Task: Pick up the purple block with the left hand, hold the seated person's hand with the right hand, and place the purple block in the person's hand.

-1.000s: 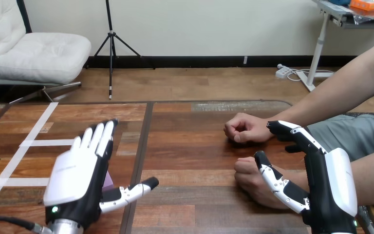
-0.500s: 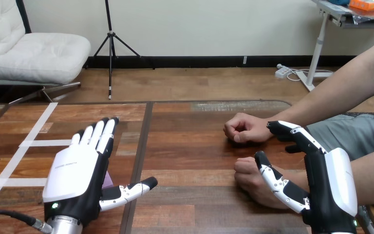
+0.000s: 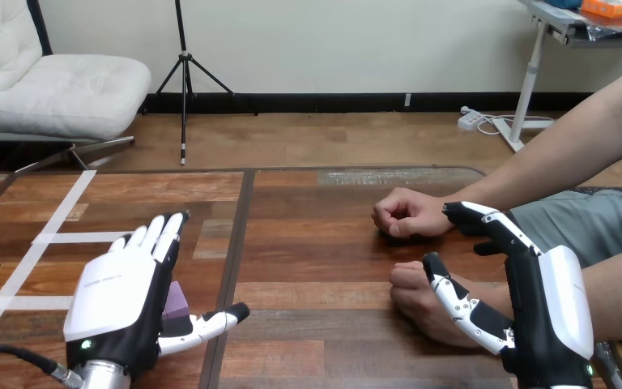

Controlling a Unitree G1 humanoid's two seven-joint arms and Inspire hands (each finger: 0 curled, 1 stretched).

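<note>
Flat, released left hand (image 3: 121,293) has sunk over the boxy purple block (image 3: 176,299), 7 o'clock. Right hand (image 3: 549,316) relaxed, unmoved.

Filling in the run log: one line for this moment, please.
left hand: open, over purple block | purple block: on table | right hand: open, thumb above person's nearer hand

Purple block (image 3: 177,298) mostly behind left hand (image 3: 121,301)

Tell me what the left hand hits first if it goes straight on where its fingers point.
Probably nothing: the left hand points forward and slightly right across bare table, as far as depth can be judged. The purple block peeks out beside its palm, behind the fingertips, not ahead.
</note>
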